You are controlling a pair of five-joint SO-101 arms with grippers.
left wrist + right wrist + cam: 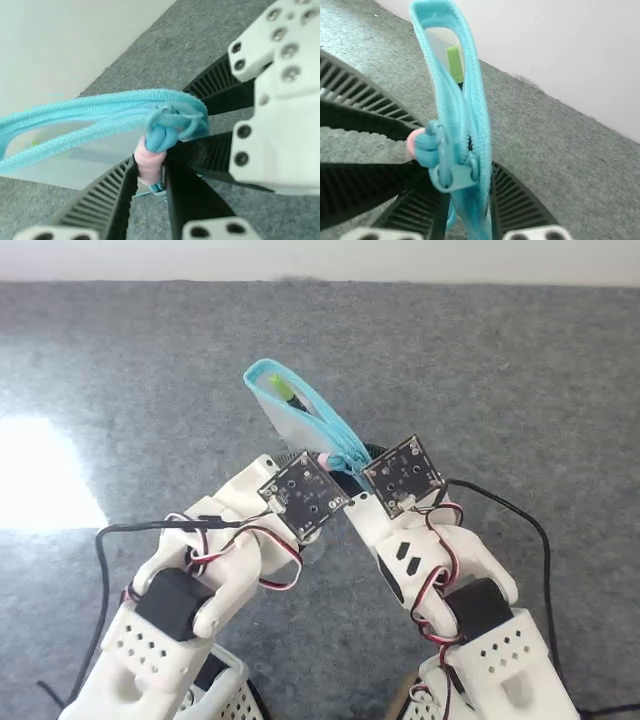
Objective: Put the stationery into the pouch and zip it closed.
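A clear pouch (285, 418) with a cyan zipper is held up off the grey table, its mouth gaping. A green pen (283, 390) sits inside, its tip (454, 64) showing through the opening. My left gripper (150, 175) is shut on the pink pull tab (149, 161), which is tied to the slider by a knotted blue cord (161, 131). My right gripper (467, 210) is shut on the pouch's end, just below the slider (456, 175). In the high view the left gripper (322, 462) and right gripper (358, 458) meet at the pouch's near end.
Grey carpet-like table surface (480, 370) lies all around, with a pale wall (560, 45) at the far edge. Black cables (120, 530) trail beside both arms. A bright patch of light (40, 470) falls at the left.
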